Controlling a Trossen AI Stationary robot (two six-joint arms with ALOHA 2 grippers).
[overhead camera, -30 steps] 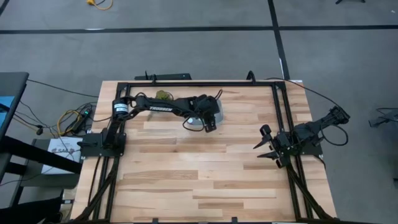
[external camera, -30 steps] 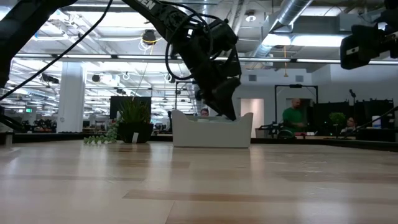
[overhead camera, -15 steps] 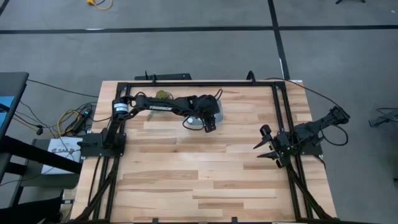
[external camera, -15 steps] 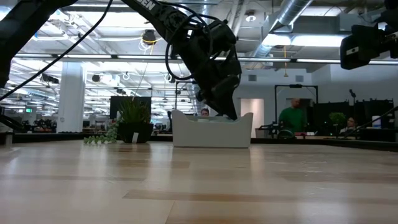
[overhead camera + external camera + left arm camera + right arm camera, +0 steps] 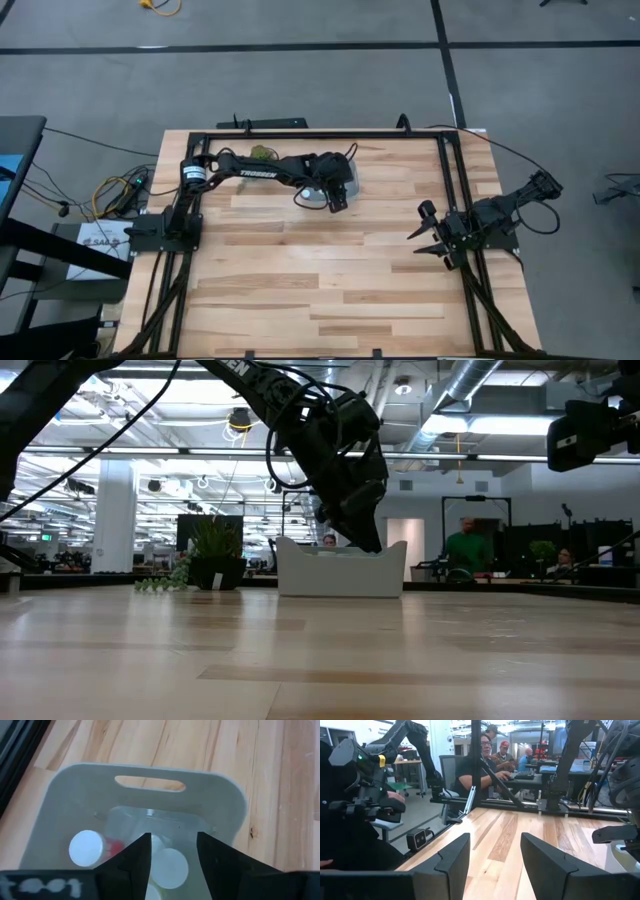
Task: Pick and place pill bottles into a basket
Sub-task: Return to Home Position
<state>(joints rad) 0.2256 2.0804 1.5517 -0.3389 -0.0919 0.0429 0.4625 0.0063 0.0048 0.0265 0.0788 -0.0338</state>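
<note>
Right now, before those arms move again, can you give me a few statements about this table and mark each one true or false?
1. The left tool hangs over the basket, open and holding nothing. True.
2. The basket is empty. False: at least two white-capped pill bottles lie inside it.
3. The right tool grips a pill bottle. False: it is open and empty, parked at the right edge of the table, well away from the basket.
4. A potted plant stands on the table near the basket. True.
</note>
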